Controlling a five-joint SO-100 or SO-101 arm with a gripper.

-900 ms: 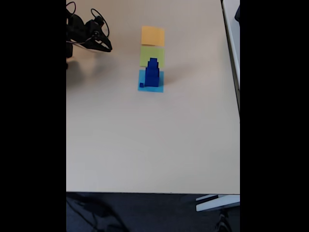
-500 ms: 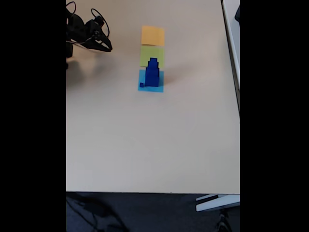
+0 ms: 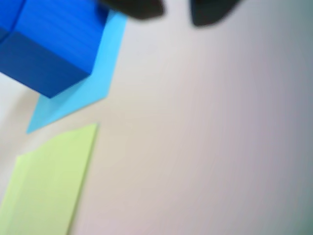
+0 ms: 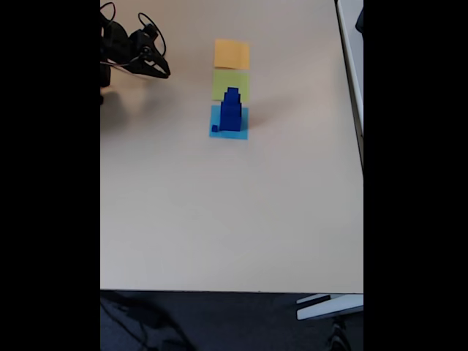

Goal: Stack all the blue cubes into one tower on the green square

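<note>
The blue cubes (image 4: 230, 113) are seen in the fixed view as a stepped dark-blue tower, widest at the base and narrowing upward, standing on the light-blue square (image 4: 229, 124) rather than on the green square (image 4: 230, 84), which lies bare just beyond it, with the orange square (image 4: 232, 54) on the far side of the green one. A tiny blue cube (image 4: 214, 129) rests apart, just left of the tower's base on the same light-blue patch. The task is judged to be at its start: nothing has yet been placed on the green square, so the tower must be taken down and rebuilt there, largest cube first. The gripper (image 4: 162, 72) is held well to the left of the green square, above the table (image 4: 219, 219), with nothing gripped; how far its jaws are parted cannot be told. In the wrist view the large cube (image 3: 49, 44) is shown close up, smooth-faced and sharp-edged
</note>
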